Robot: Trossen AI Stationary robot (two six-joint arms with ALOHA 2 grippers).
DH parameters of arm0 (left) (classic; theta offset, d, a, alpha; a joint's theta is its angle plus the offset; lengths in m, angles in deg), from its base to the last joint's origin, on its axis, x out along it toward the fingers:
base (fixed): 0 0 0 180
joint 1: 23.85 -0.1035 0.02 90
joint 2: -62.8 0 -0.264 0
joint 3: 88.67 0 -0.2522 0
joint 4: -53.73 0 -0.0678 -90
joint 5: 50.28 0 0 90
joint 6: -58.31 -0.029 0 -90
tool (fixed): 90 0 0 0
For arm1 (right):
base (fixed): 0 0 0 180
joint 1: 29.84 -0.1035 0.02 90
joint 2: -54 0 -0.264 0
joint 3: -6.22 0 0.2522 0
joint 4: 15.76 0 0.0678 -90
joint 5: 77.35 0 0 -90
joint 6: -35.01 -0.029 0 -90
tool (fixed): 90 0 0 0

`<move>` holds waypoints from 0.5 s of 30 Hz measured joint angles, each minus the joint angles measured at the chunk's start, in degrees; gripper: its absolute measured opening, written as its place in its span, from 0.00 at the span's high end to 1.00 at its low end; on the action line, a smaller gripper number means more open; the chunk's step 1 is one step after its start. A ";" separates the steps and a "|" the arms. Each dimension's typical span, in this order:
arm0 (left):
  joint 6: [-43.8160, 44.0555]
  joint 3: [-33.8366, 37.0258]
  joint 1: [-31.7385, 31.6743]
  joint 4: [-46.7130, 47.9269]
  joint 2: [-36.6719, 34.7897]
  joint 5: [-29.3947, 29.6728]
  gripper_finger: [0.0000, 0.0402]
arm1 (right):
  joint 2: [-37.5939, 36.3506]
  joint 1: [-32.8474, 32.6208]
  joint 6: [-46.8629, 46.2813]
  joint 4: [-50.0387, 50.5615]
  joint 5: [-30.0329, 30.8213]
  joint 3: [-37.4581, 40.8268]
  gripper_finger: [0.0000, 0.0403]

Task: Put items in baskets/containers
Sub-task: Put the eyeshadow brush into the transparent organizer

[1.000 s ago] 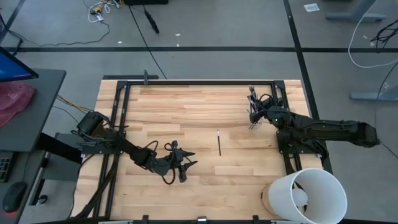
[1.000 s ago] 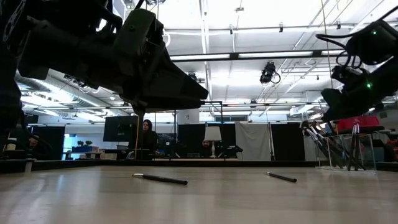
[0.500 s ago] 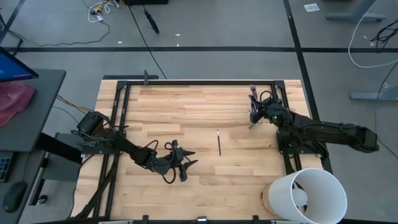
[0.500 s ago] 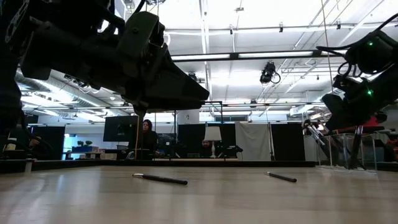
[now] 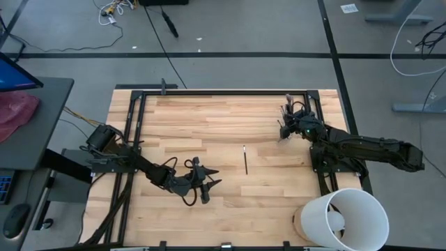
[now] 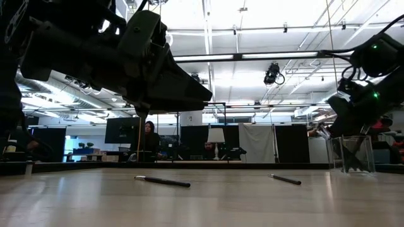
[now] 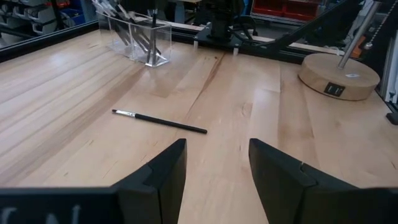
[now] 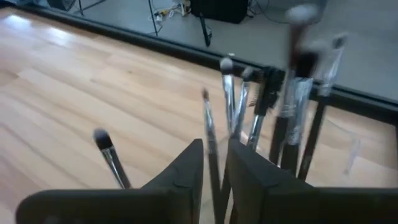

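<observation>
A clear plastic cup (image 5: 285,115) (image 6: 353,154) (image 7: 140,40) stands at the table's far right with several makeup brushes (image 8: 292,106) upright in it. My right gripper (image 5: 284,127) (image 8: 215,146) hovers just over the cup, slightly open, with one brush's shaft (image 8: 211,149) in the gap between its fingers. One dark brush (image 5: 245,159) (image 7: 158,121) lies flat mid-table. The low view shows a second brush (image 6: 163,181) lying on the boards. My left gripper (image 5: 207,183) (image 7: 217,149) hangs open above the near middle, empty. My right gripper comes at the cup slanting down from the table's right. A thin brush shaft (image 8: 212,165) stands upright in the narrow gap between its fingers, and some space shows beside the shaft. I cannot tell whether either finger touches it.
A lamp with a large white shade and a round wooden base stands at the near right corner. A black metal frame (image 5: 132,139) runs along the table's sides. Bare boards lie between the two arms.
My right gripper has sunk over the cup, rolling its wrist. The brush it carried has gone from a slant beside the cup to standing among the others in it.
</observation>
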 joint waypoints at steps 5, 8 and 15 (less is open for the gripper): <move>0.02 0.00 0.00 0.00 0.00 0.00 0.56 | -0.01 -0.02 0.03 -0.30 -1.12 0.00 0.79; 0.02 0.00 0.00 0.00 0.00 0.00 0.56 | -0.01 -0.02 0.05 -0.36 -1.08 0.00 0.78; 0.04 0.00 0.00 0.00 0.00 0.00 0.56 | -0.01 -0.02 1.67 -0.39 -1.05 -0.92 0.71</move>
